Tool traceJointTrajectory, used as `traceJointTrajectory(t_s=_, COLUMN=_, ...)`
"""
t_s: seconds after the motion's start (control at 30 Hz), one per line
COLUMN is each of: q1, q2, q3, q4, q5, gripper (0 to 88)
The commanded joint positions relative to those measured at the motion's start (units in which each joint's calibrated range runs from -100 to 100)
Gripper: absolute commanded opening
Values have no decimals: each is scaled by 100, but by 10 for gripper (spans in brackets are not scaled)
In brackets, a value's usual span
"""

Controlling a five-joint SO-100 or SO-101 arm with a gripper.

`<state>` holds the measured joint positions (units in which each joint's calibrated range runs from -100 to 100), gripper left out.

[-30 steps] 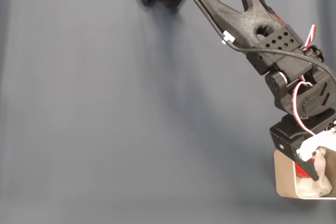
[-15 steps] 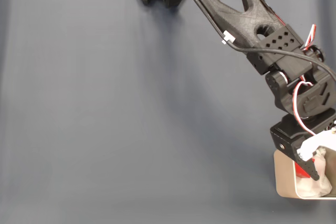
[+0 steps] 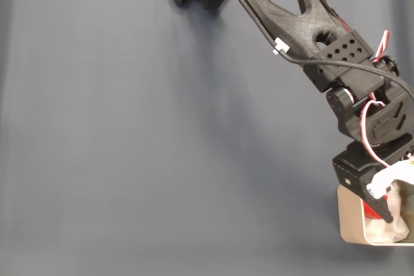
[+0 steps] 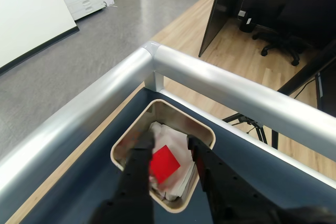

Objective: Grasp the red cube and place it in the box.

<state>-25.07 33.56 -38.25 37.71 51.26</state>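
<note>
Wrist view: I see my end effector over the box, fingers slightly apart with the red cube in the box below them. They do not grip it. The box sits at the desk's near right corner in the fixed view.

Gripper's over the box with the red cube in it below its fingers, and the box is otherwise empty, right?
Not empty. The wrist view shows crumpled white paper lining the box. The rest holds: the gripper is over the box with the red cube in it below its fingers.

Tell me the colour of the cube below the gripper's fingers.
Bright red; the red cube shows best in the wrist view, in the box.
</note>
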Motion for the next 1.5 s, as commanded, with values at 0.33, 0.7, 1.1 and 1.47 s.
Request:
traceJointTrajectory(t_s=0.33, q1=1598, q2=-2897, q3=1909, q4=-279, q5=0, gripper=0)
traceJointTrajectory(t_s=0.7, q1=2507, q2=-7109, q3=6680, q4=-197, q5=-34, gripper=0)
traceJointTrajectory(t_s=1.1, q1=2699, q2=-10592, q3=10951, q4=516, q5=-205, gripper=0)
traceJointTrajectory(t_s=1.47, q1=2728, q2=-12507, q3=13332, q4=1508, q5=-254, gripper=0)
